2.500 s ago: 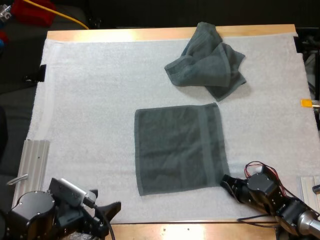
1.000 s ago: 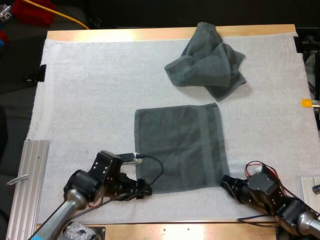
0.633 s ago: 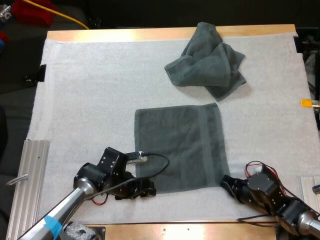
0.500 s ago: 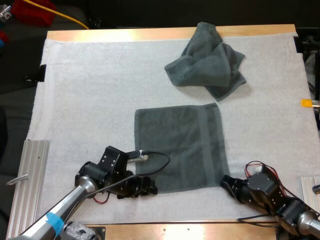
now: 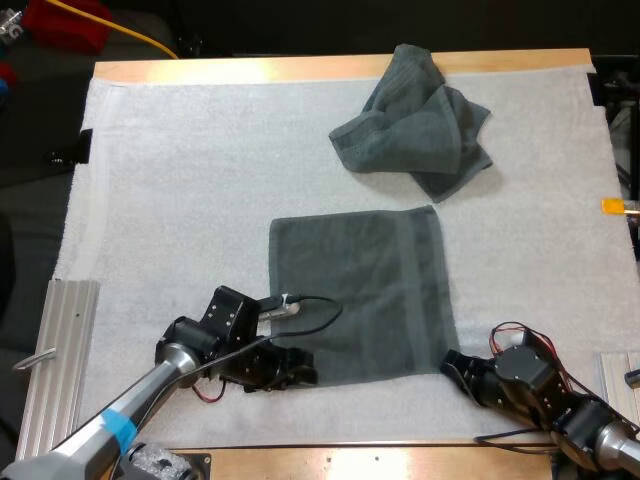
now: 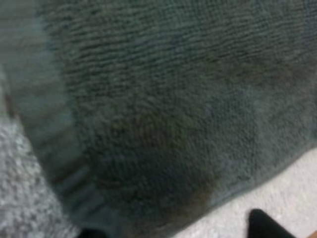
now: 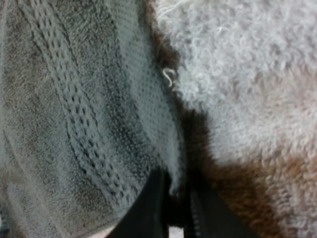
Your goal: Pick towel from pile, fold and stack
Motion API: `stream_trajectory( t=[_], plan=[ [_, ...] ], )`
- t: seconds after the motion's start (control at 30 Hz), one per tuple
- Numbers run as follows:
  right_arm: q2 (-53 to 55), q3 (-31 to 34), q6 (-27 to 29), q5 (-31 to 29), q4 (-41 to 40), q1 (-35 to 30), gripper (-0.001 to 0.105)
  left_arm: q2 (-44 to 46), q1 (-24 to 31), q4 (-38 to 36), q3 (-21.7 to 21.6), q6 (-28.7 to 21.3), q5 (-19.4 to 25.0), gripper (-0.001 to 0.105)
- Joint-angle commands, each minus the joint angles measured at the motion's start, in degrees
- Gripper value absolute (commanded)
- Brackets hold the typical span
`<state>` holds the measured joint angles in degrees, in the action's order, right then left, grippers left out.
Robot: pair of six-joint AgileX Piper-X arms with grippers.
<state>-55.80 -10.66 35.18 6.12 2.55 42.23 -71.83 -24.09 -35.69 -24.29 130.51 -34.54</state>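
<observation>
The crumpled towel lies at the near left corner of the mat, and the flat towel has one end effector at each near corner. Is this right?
Not quite: the high view shows the crumpled towel at the far side of the mat, right of the middle. The flat towel does have the left end effector and the right end effector at its near corners.

My left gripper [image 5: 300,372] sits at the flat towel's [image 5: 360,295] near left corner, and my right gripper [image 5: 452,362] at its near right corner (the towel spreads forward from both, on the mat [image 5: 180,180]). The crumpled towel [image 5: 415,125] lies well ahead of the right gripper, apart from the flat one. A metal rail [image 5: 65,330] lies left of my left gripper.
</observation>
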Motion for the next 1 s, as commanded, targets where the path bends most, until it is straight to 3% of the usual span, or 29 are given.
stream_trajectory(
  t=[0.0,0.13,0.3,0.53,0.77,0.83,0.97],
  plan=[
    [-0.5,0.4,0.6,0.5,-1.5,-0.2,0.001,-0.9,-0.4,1.0,0.6,0.2,0.4,0.040],
    [-0.5,0.4,0.6,0.5,-1.5,-0.2,0.001,-0.9,-0.4,-0.2,0.6,0.2,2.5,0.026],
    [-0.5,0.4,1.2,0.9,-1.5,-0.2,0.001,-0.9,-0.4,-1.0,0.6,-1.1,3.9,0.001],
    [-0.5,-0.2,5.5,5.2,-1.5,-0.2,0.001,2.1,-0.4,-3.6,-0.1,-3.6,4.8,0.000],
    [-0.5,-5.1,11.6,8.2,-1.7,-0.2,0.001,9.7,-0.4,-10.5,-4.1,-8.4,9.3,0.000],
    [-0.5,-6.9,13.4,8.3,-4.0,-0.2,0.001,10.8,-0.4,-11.6,-5.2,-9.3,9.5,0.000],
    [-0.2,-13.0,21.2,7.9,-16.1,-0.2,0.001,12.8,-0.4,-14.3,-8.6,-10.4,9.5,0.000]
  ],
)
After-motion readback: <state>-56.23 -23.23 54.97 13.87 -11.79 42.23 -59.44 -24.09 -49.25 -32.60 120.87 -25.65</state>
